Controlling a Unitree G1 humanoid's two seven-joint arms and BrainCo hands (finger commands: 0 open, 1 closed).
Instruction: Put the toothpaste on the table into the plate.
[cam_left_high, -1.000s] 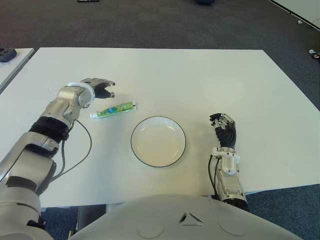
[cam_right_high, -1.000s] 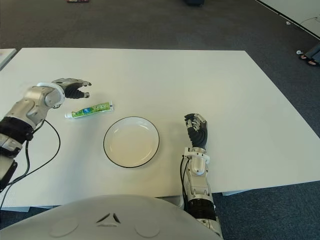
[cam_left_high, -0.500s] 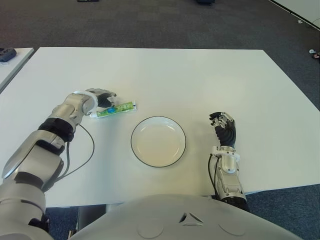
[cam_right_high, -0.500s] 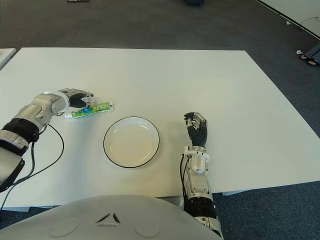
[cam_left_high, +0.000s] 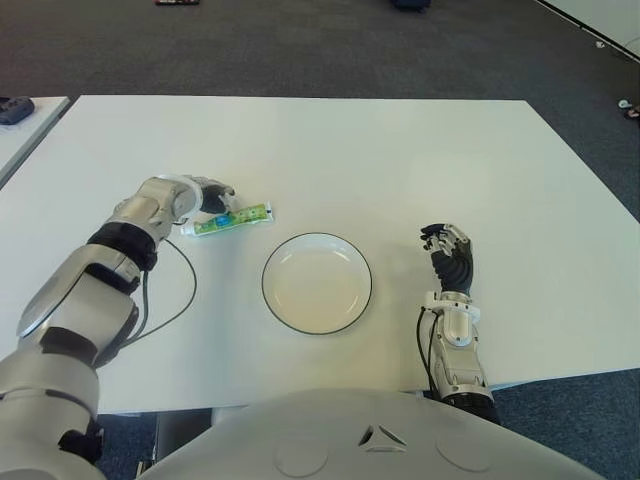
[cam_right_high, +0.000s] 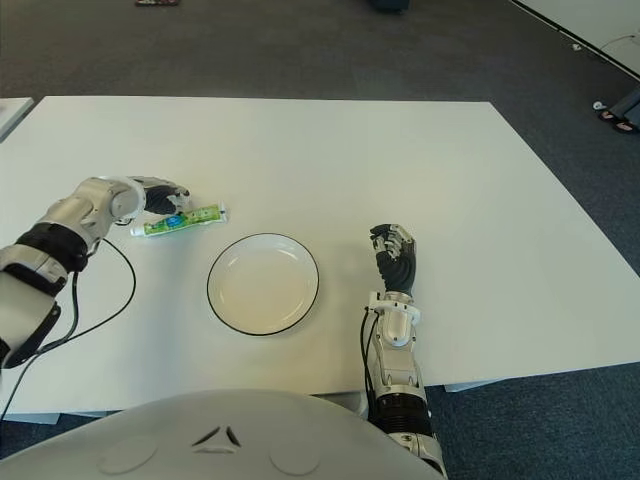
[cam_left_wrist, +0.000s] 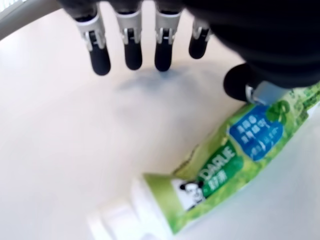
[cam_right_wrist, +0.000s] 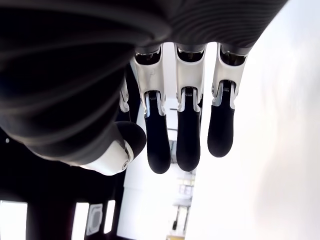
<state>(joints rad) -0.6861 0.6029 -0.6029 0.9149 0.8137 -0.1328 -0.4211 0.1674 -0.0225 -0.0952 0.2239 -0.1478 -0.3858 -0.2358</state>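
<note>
A green toothpaste tube (cam_left_high: 232, 218) with a white cap lies flat on the white table (cam_left_high: 400, 160), just left of the plate. The white plate (cam_left_high: 290, 246) with a dark rim holds nothing. My left hand (cam_left_high: 207, 197) hovers low over the tube's cap end. In the left wrist view its fingers (cam_left_wrist: 131, 50) are stretched out above the table on the far side of the toothpaste tube (cam_left_wrist: 225, 160), and the thumb (cam_left_wrist: 242, 85) touches the tube's upper edge. Nothing is grasped. My right hand (cam_left_high: 447, 255) shows to the right of the plate, fingers relaxed and holding nothing.
A black cable (cam_left_high: 170, 300) loops on the table beside my left forearm. A second table (cam_left_high: 20, 130) with a dark object (cam_left_high: 14, 108) stands at the far left. Grey carpet lies beyond the table's far and right edges.
My left hand has dropped from behind the tube down to its cap end, and the thumb now touches it. Tube, plate and right hand have stayed put.
</note>
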